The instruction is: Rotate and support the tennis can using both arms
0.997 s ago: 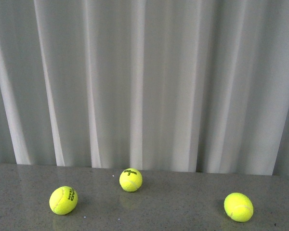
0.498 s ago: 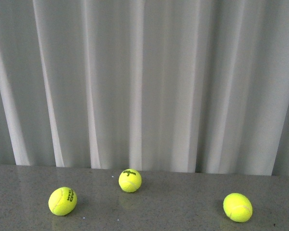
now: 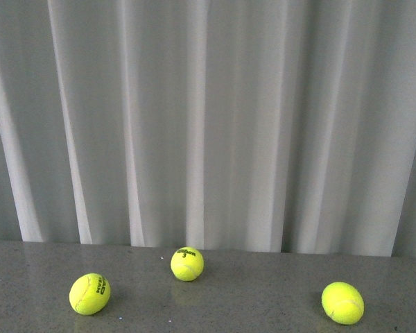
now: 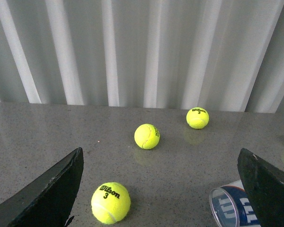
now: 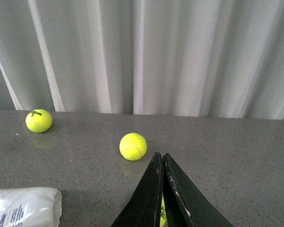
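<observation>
**Clear plastic tennis can (image 4: 232,208) with a blue-white label lies on its side on the grey speckled worktop (image 4: 38,132).**
The left end effector (image 4: 159,156) gapes wide and empty, the can just beside one black finger; the right end effector (image 5: 160,156) has its fingers pressed together at the tips. Yellow tennis balls (image 4: 146,136) lie scattered nearby.

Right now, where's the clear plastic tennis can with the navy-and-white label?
In the left wrist view, the tennis can lies on its side on the grey table, beside one finger of the open left gripper, with a yellow Wilson ball nearby.
</observation>
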### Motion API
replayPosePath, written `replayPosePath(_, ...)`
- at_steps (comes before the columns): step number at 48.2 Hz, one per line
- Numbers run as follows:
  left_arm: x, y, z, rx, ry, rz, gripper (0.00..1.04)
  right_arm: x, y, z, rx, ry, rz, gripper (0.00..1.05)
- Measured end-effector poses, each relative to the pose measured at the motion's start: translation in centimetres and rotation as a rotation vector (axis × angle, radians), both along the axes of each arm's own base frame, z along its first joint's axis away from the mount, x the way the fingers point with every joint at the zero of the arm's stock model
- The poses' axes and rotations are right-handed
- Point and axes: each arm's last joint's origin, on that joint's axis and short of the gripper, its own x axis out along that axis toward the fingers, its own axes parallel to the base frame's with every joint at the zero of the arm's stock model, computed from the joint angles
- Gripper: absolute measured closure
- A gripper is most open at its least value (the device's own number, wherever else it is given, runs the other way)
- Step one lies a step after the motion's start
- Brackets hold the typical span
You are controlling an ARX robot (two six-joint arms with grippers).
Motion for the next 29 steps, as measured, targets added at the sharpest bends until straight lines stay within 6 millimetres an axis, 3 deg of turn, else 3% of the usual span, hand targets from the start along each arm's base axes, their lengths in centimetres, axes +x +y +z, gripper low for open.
replayPosePath(29,0.0,0.0,0.0,0.000,0.000,0.000,0.07,-1.8,0.0,0.2,0.000,-0.010,0.002,1.01)
